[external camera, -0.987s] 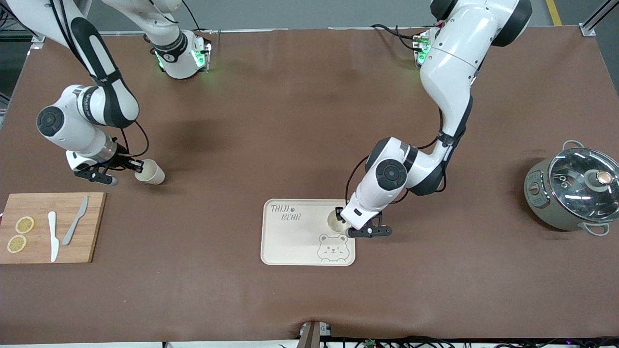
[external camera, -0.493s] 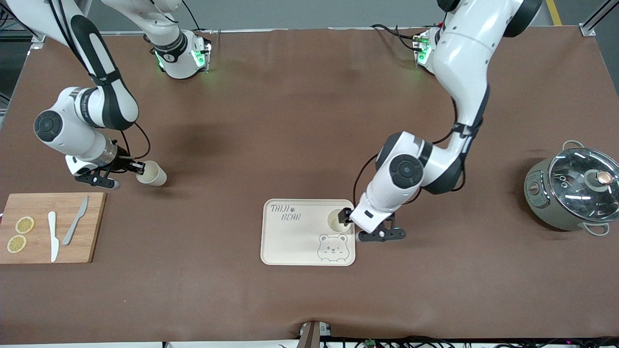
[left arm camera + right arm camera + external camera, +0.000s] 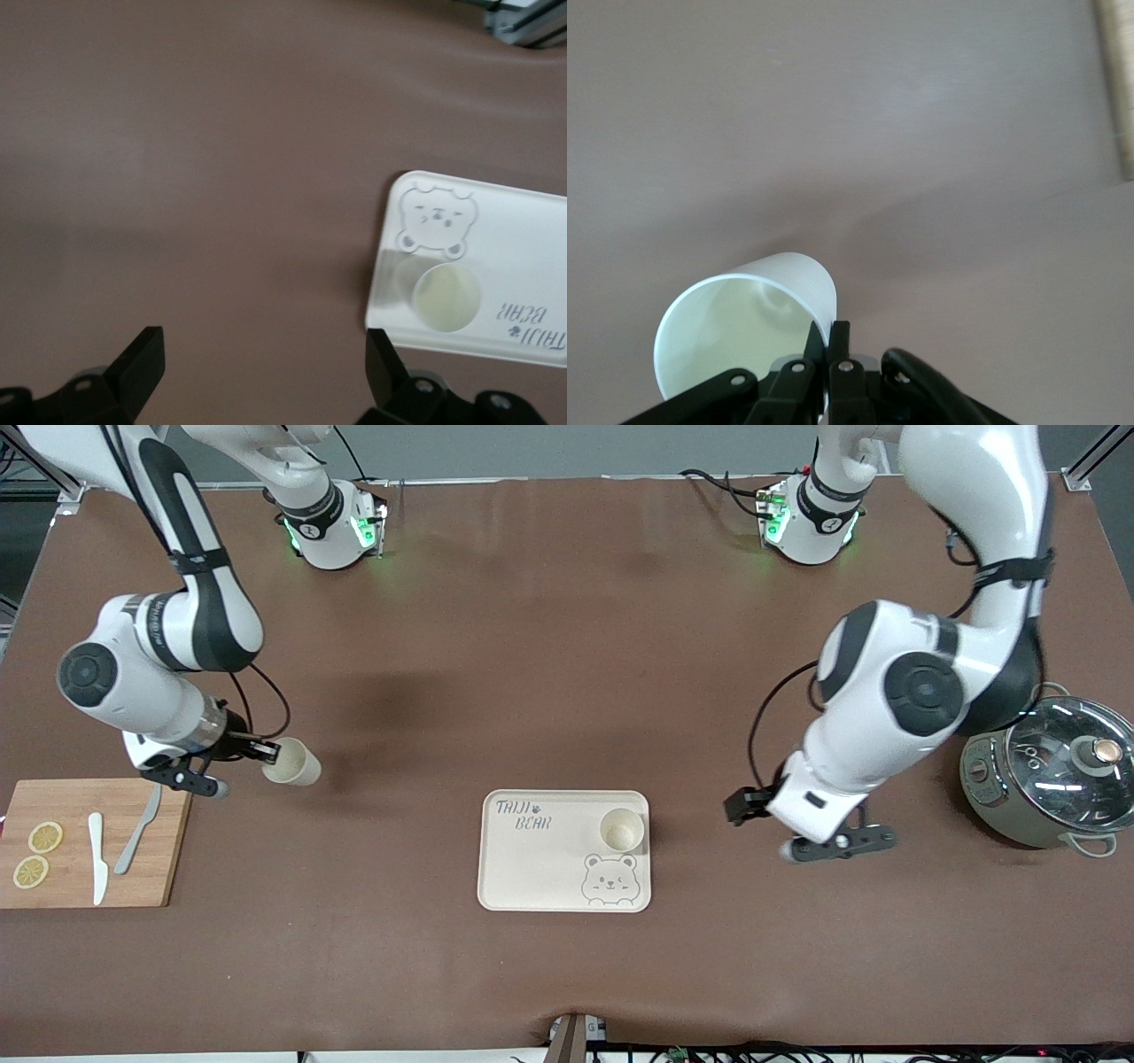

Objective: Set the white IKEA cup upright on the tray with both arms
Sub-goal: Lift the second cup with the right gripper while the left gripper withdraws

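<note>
One white cup (image 3: 622, 831) stands upright on the cream bear tray (image 3: 532, 864), at the tray's edge toward the left arm's end. My left gripper (image 3: 740, 806) is open and empty, off the tray, over bare table toward the pot. The left wrist view shows its gripper (image 3: 262, 363) wide open, with the tray (image 3: 523, 248) and the cup (image 3: 447, 297) farther off. My right gripper (image 3: 266, 751) is shut on the rim of a second white cup (image 3: 294, 763), which is tipped on its side just off the cutting board's corner. The right wrist view shows its gripper (image 3: 830, 341) pinching that cup's (image 3: 744, 314) wall.
A wooden cutting board (image 3: 168, 841) at the right arm's end carries two lemon slices (image 3: 44, 837), a white knife (image 3: 97, 859) and a grey knife (image 3: 137, 841). A grey pot with a glass lid (image 3: 1054, 779) stands at the left arm's end, close to the left arm's elbow.
My left gripper let go of the cup on the tray and pulled away toward the pot. My right gripper moved its tipped cup slightly toward the tray and nearer the front camera.
</note>
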`<state>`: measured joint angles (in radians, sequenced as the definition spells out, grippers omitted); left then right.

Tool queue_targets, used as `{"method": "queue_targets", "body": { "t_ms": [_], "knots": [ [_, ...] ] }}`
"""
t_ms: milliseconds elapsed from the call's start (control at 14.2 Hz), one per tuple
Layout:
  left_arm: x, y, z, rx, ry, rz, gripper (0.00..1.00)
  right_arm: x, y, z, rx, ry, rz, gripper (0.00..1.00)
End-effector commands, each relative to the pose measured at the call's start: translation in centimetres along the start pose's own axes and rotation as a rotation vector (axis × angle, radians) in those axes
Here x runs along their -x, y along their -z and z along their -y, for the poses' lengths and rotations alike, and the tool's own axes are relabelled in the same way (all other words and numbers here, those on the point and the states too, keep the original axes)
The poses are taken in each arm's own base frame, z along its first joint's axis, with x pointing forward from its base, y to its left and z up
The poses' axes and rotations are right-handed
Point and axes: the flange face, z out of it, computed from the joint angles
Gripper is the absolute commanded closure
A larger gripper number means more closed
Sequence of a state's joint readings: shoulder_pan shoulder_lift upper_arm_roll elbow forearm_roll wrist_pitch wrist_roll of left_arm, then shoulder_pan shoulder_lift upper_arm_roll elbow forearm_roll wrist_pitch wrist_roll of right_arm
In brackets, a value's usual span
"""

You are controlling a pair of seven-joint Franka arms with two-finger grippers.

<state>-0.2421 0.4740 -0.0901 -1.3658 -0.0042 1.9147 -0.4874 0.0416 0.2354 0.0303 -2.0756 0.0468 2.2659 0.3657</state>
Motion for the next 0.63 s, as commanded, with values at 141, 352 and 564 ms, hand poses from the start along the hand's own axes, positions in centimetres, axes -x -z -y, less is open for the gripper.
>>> {"method": "queue_targets", "body": {
  "t_ms": [141,352,564],
  "knots": [
    [-0.8,6.1,8.9,-0.045,0.112,0.01,0.0,-2.4,-1.6,13.2,-0.031,-0.184,-0.031,1.0],
    [-0.7,9.8,13.3,-0.053,0.175,0.003,0.0,-2.5,-2.3,19.6,-0.083,-0.274,-0.038,1.0],
    [0.3,13.0,16.3,-0.092,0.207,0.004,0.0,-1.5,-1.5,24.9,-0.179,-0.373,-0.002,1.0]
  ]
}}
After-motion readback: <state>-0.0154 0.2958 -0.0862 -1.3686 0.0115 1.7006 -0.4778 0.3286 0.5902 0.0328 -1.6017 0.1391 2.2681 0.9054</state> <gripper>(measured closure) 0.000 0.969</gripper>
